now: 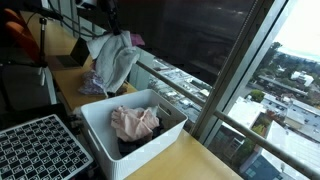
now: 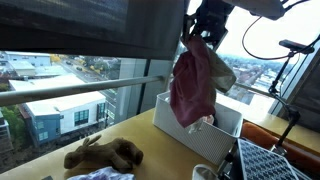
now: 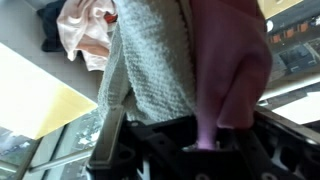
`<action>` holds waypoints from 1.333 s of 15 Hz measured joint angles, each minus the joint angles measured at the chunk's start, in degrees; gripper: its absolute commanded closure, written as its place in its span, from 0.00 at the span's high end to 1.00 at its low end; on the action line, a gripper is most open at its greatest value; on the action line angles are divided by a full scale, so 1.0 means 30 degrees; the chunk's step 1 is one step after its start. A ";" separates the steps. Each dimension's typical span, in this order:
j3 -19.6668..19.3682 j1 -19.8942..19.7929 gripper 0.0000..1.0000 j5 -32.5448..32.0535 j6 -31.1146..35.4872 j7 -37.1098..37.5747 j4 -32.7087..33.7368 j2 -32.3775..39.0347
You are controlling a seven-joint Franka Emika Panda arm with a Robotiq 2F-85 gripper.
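Observation:
My gripper [image 1: 108, 22] [image 2: 200, 28] is shut on a garment, grey knit on one side and mauve-pink on the other. The garment [image 1: 114, 62] [image 2: 192, 88] hangs freely from the jaws, above and just beside a white bin [image 1: 142, 156] [image 2: 178, 130]. A pale pink cloth [image 1: 135, 122] lies on dark clothing inside the bin. In the wrist view the garment [image 3: 155, 70] fills the middle and a pink fold runs down into my gripper [image 3: 198, 140]. The pale pink cloth [image 3: 85, 30] in the bin shows at the upper left.
A black and white patterned board [image 1: 40, 150] [image 2: 275, 165] sits next to the bin. A brown stuffed toy animal [image 2: 105, 155] lies on the wooden table by the window. Large window panes and a railing [image 1: 185, 85] run along the table's edge.

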 measured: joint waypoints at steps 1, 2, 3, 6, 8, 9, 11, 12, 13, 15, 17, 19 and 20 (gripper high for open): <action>0.0183 -0.0832 0.00 0.0005 -0.0128 -0.0002 -0.0779 -0.0913; 0.0262 -0.1696 0.00 0.0045 -0.0130 -0.0041 -0.1576 -0.1743; 0.0258 -0.2601 0.00 0.0079 -0.0080 -0.0132 -0.2325 -0.2460; -0.0120 -0.5465 0.00 0.0115 0.0969 -0.0903 -0.4264 -0.3828; -0.0771 -0.7190 0.00 0.0404 0.2578 -0.1956 -0.4993 -0.3827; -0.1107 -0.7858 0.00 0.0801 0.3510 -0.2622 -0.5165 -0.3560; -0.1547 -0.8787 0.00 0.2089 0.5571 -0.3991 -0.5262 -0.2371; -0.1583 -0.9018 0.00 0.2851 0.6605 -0.4555 -0.5256 -0.1525; -0.1582 -0.9067 0.00 0.3755 0.7627 -0.5114 -0.5220 -0.0570; -0.1466 -0.8951 0.00 0.5809 0.9383 -0.6373 -0.4948 0.1517; -0.1295 -0.8808 0.00 0.7843 1.0309 -0.7932 -0.4236 0.3589; -0.1245 -0.8839 0.26 0.9696 1.0463 -0.9702 -0.3253 0.5403; -0.1247 -0.8918 0.32 1.0540 1.0435 -1.0636 -0.2737 0.6115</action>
